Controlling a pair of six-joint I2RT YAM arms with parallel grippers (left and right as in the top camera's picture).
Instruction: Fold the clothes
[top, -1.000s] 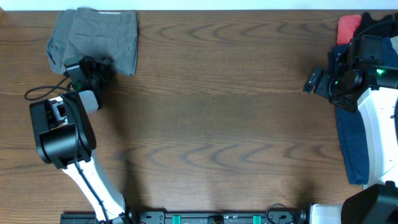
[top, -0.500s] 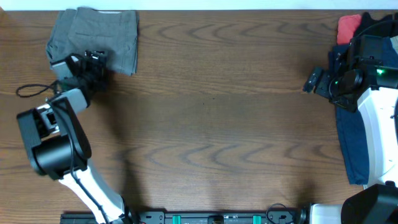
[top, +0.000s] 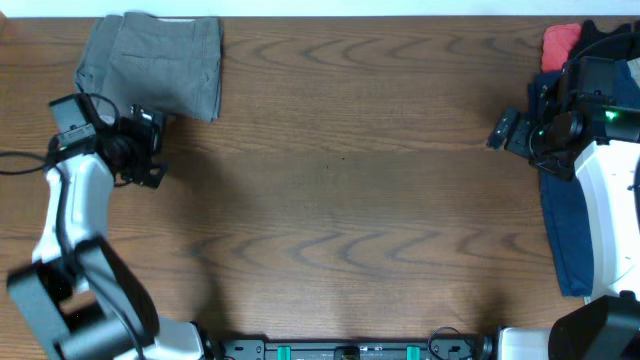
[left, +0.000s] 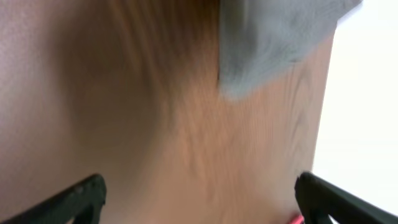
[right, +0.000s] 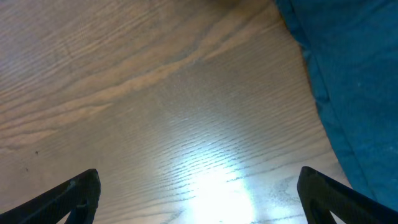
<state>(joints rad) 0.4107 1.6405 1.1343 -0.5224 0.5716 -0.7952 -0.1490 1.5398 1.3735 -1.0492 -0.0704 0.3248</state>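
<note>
The light grey shorts (top: 152, 62) lie folded into a compact block at the table's far left corner. A corner of them shows at the top of the blurred left wrist view (left: 273, 37). My left gripper (top: 148, 150) is open and empty, hovering just below the shorts, apart from them; its fingertips frame bare wood in its wrist view (left: 199, 199). My right gripper (top: 503, 131) is open and empty at the far right, over bare table (right: 199, 193).
A dark blue garment (top: 563, 235) lies along the right edge under my right arm and shows in the right wrist view (right: 354, 74). A red cloth (top: 560, 42) sits at the back right corner. The table's far edge runs close behind the shorts.
My left arm has swung left and pulled back from the shorts, its gripper now off the cloth. The shorts stay put. The right arm has not moved.
</note>
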